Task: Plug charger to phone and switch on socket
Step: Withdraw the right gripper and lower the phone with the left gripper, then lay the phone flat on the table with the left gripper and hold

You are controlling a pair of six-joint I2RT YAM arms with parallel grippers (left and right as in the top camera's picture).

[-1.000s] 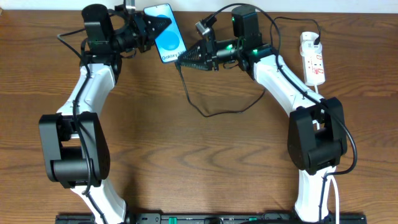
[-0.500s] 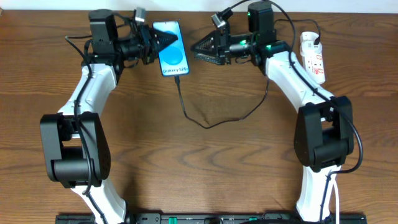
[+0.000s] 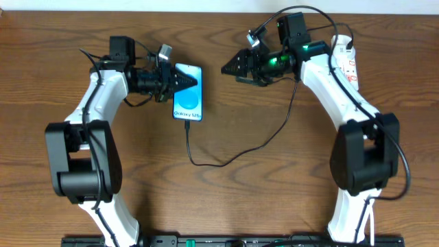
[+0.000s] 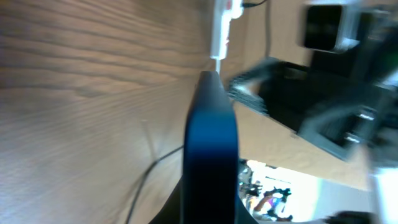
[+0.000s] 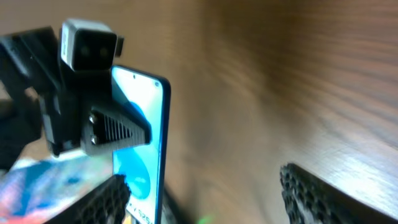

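Note:
The phone [image 3: 190, 103] has a lit blue screen, and my left gripper [image 3: 193, 82] is shut on its upper part. In the left wrist view its dark edge [image 4: 211, 143] fills the space between my jaws. The charger's thin black cable [image 3: 187, 140] meets the phone's lower edge, loops across the table and runs up toward the white socket [image 3: 350, 63] at the far right. My right gripper [image 3: 226, 68] hangs open to the right of the phone, apart from it, with nothing between its fingers [image 5: 317, 199]. The right wrist view shows the phone [image 5: 140, 155] with the left finger [image 5: 118, 127] across its screen.
The socket [image 4: 222, 25] appears white and distant in the left wrist view, beside the blurred right arm [image 4: 323, 93]. The right arm's white link partly covers the socket from above. The cable's loop [image 3: 226, 163] lies mid-table between both arms.
My right gripper has opened and drawn back to the right, away from the phone's lower edge. My left gripper has carried the phone down and toward the table's middle, the cable trailing along.

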